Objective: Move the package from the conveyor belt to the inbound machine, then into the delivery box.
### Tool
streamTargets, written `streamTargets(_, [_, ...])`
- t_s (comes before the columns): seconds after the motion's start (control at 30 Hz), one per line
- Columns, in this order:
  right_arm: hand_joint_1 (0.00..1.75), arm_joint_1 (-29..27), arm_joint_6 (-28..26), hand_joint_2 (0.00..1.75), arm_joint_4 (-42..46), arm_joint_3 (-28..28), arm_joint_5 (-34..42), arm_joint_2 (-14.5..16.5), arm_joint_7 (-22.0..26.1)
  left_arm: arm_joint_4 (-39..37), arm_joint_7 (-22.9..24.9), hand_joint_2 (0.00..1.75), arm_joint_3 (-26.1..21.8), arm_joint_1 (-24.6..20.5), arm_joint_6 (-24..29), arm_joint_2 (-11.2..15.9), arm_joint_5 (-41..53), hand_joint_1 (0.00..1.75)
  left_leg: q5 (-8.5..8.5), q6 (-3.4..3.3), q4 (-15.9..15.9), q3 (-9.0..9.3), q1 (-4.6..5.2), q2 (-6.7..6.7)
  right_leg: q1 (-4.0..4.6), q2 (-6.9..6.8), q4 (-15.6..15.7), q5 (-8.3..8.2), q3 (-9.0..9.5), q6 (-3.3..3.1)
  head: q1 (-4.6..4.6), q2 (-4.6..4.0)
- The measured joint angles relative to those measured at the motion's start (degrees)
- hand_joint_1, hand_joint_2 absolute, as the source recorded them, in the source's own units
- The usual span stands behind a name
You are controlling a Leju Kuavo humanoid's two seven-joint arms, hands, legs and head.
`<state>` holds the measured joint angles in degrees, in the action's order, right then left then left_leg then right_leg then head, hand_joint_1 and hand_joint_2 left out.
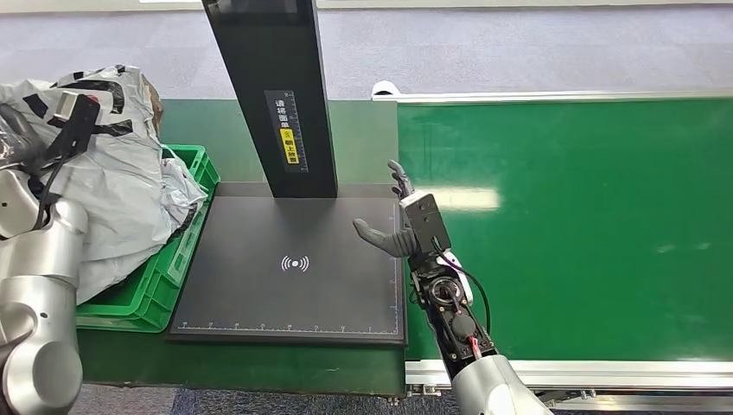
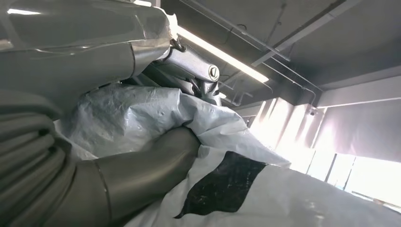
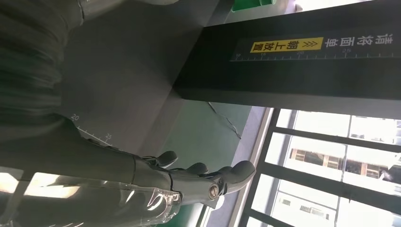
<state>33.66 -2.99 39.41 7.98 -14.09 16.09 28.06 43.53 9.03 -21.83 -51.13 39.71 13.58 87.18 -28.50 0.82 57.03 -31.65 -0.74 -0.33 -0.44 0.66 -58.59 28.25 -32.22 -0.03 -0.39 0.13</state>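
The package point(image 1: 112, 186) is a grey plastic mailer bag with black marks, bulging over the green delivery box point(image 1: 164, 277) at the left. My left hand point(image 1: 39, 138) grips the bag's upper left part; in the left wrist view its thumb point(image 2: 156, 161) presses into the crumpled plastic point(image 2: 265, 189). My right hand point(image 1: 399, 220) hovers open at the right edge of the black inbound machine plate point(image 1: 294, 285), fingers spread and holding nothing. In the right wrist view its fingers point(image 3: 203, 175) reach out beside the machine's black post point(image 3: 302, 61).
The machine's black post point(image 1: 281, 95) rises from the back of the plate. The green conveyor belt point(image 1: 570, 225) stretches to the right, with a metal rail point(image 1: 605, 373) along its near edge. Grey carpet lies beyond.
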Motion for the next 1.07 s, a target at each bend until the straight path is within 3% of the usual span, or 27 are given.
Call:
streamTargets(0.1, [0.00,0.0,0.0,1.75,-0.1,0.0,-0.3,0.0,0.0,-4.6,1.7,0.00,0.4,-2.5,-3.2,0.6,1.0,1.73,0.01,0.00,0.0,0.02,0.00,-0.05,0.00,-0.03,0.0,0.00,0.03,0.00,0.01,-0.01])
streamTargets(0.13, [0.00,0.0,0.0,1.75,-0.1,0.0,-0.4,0.0,0.0,-6.4,2.8,0.00,1.0,-3.1,-5.6,0.6,1.1,1.62,0.01,0.00,0.0,0.02,0.00,-0.06,0.00,-0.04,0.0,-0.01,0.04,0.00,0.00,-0.01])
streamTargets(0.17, [0.00,0.0,0.1,1.75,-0.1,0.0,-0.5,0.0,0.0,-8.0,3.9,0.00,1.6,-3.6,-7.9,0.6,1.1,1.39,0.02,0.00,0.0,0.02,0.00,-0.06,0.00,-0.04,0.0,-0.02,0.05,0.00,0.00,-0.01])
streamTargets(0.23, [0.00,0.0,0.1,1.75,-0.1,0.0,-0.7,0.0,0.0,-10.6,5.1,0.00,2.8,-4.0,-11.4,0.4,1.1,0.58,0.03,0.00,0.0,0.02,0.00,-0.02,0.00,-0.03,0.0,-0.04,0.03,-0.02,0.00,0.00])
streamTargets(0.27, [0.00,0.0,0.2,1.75,-0.1,0.0,-0.8,0.0,-0.1,-11.8,5.3,0.00,3.3,-4.1,-12.8,0.3,1.1,0.25,0.03,0.00,0.0,0.02,0.00,0.00,0.00,-0.02,0.0,-0.05,0.02,-0.03,0.01,-0.01])
streamTargets(0.3, [0.00,0.1,0.2,1.75,-0.1,0.0,-0.8,0.0,-0.1,-13.0,5.4,0.00,3.9,-4.3,-14.6,0.2,1.1,0.04,0.03,0.01,0.0,0.02,0.00,0.00,0.00,-0.02,0.0,-0.05,0.02,-0.03,0.01,-0.01])
streamTargets(0.47, [0.00,0.2,0.2,1.75,-0.2,0.0,-0.9,0.0,-0.7,-17.7,7.5,0.00,7.7,-4.3,-21.6,-0.1,1.1,0.00,0.02,0.01,0.0,-0.01,0.00,-0.01,0.00,-0.02,0.0,-0.04,0.01,-0.03,0.01,0.00])
streamTargets(0.83, [0.00,0.7,0.2,1.75,-0.8,0.0,-1.0,0.0,-0.7,-21.3,9.2,0.00,11.3,-4.2,-21.7,-0.9,1.1,0.00,0.03,0.01,0.0,0.01,0.00,-0.03,0.00,-0.03,0.0,-0.05,0.02,-0.03,0.00,0.00])
streamTargets(0.9, [0.00,0.7,0.2,1.75,-0.9,0.0,-1.1,0.0,-0.7,-21.1,8.4,0.00,11.6,-3.7,-17.5,-0.9,0.8,0.00,0.03,0.01,0.0,0.01,0.00,-0.03,0.00,-0.03,0.0,-0.05,0.02,-0.03,0.00,-0.01])
streamTargets(1.0, [0.00,0.7,0.2,1.75,-1.1,0.0,-1.1,0.1,-0.8,-17.7,3.7,0.00,11.1,-1.5,-4.5,-1.5,-1.1,0.00,0.03,0.01,0.0,-0.01,0.00,-0.03,0.00,-0.02,0.0,-0.05,0.01,-0.03,0.00,-0.01])
streamTargets(1.07, [0.00,0.7,0.1,1.75,-1.2,0.0,-1.1,0.1,-0.7,-14.9,0.4,0.00,10.5,-0.3,-0.6,-2.1,-2.5,0.00,0.03,0.01,0.0,-0.01,0.01,-0.02,-0.01,-0.02,0.0,-0.04,0.01,-0.03,0.01,0.00])
